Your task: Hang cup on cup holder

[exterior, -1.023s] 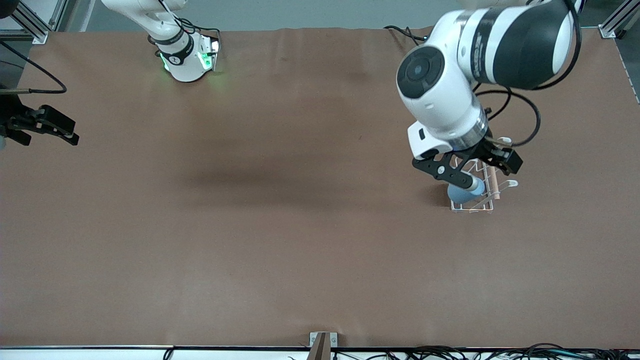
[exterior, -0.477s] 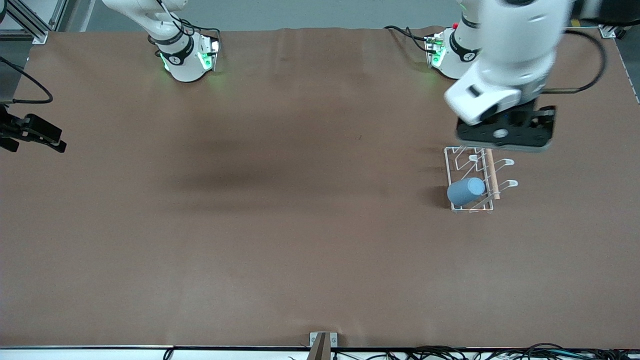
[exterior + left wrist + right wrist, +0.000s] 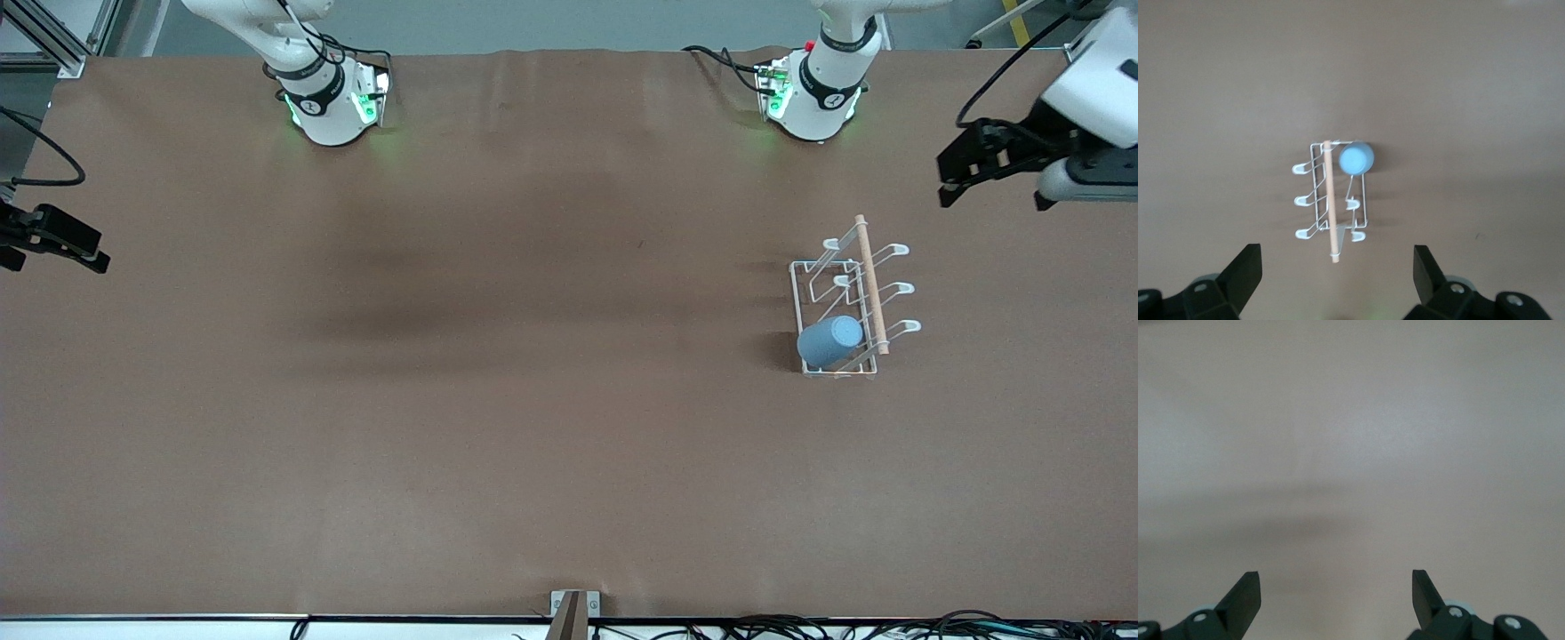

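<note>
- Nearest the front camera among the task's things: the cup (image 3: 829, 341), light blue, hung tilted on the cup holder's nearest prong, on the side toward the right arm's end of the table; rim hidden in the front view, only the rounded base (image 3: 1356, 159) seen from the left wrist.
- Just farther back: the cup holder (image 3: 840, 307), white wire with a wooden rod (image 3: 870, 284) along its top, standing toward the left arm's end of the table; five prongs bare.
- Up over the table's edge at the left arm's end: the left gripper (image 3: 960, 169), fingers spread wide and empty, its arm cut off by the frame; half a second ago right above the holder, since pulled clear.
- At the other end, waiting: the right gripper (image 3: 62, 244), partly cropped, fingers apart in its wrist view (image 3: 1336, 600), over bare table (image 3: 498, 400); barely shifted.
</note>
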You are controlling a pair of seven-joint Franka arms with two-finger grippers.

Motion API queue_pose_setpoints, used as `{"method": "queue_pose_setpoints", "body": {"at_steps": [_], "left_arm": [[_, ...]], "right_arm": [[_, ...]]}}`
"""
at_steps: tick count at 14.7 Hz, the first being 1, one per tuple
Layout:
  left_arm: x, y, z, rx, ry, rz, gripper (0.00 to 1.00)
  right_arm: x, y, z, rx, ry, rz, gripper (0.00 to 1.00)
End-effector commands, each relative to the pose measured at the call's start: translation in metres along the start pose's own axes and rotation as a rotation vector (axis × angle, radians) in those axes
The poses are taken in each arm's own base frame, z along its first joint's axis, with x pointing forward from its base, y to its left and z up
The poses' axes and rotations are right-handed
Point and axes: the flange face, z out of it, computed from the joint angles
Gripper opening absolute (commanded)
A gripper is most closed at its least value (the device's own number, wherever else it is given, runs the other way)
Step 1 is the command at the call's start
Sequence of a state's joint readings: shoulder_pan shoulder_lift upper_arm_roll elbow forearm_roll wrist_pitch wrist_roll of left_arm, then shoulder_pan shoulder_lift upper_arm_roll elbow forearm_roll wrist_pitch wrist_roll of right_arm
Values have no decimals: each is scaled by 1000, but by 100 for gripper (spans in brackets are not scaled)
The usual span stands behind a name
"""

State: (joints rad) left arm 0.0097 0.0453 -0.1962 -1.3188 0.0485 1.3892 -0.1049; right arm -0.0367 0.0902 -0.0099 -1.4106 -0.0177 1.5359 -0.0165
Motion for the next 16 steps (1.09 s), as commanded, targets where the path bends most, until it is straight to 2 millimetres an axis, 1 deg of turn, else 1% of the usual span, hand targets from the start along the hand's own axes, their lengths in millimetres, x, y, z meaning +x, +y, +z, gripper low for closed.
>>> {"method": "queue_pose_setpoints", "body": {"at_steps": [1, 3, 5, 7, 8, 9, 13, 14, 16], "left_arm": [[-27, -6, 14, 6, 10, -7, 100], [-41, -3, 23, 15, 21, -5, 100], [-49, -4, 32, 20, 26, -5, 100], [-48, -6, 34, 19, 19, -9, 100], [-46, -8, 33, 16, 19, -5, 100], [-45, -8, 27, 15, 29, 3, 100], [-38, -9, 28, 10, 3, 15, 100], [-36, -8, 25, 6, 7, 15, 100], [-31, -8, 29, 3, -2, 17, 100]], "right_arm": [[-1, 2, -3, 6, 10, -9, 100], [-1, 3, -3, 4, 11, -7, 100], [-2, 5, -3, 4, 11, -4, 100], [-1, 5, -5, 4, 20, -4, 100], [-1, 5, -4, 4, 20, -4, 100], [-1, 4, -4, 4, 20, -6, 100], [0, 5, -4, 4, 22, -4, 100], [0, 5, -4, 4, 23, -4, 100], [1, 5, -5, 3, 32, -4, 100]]}}
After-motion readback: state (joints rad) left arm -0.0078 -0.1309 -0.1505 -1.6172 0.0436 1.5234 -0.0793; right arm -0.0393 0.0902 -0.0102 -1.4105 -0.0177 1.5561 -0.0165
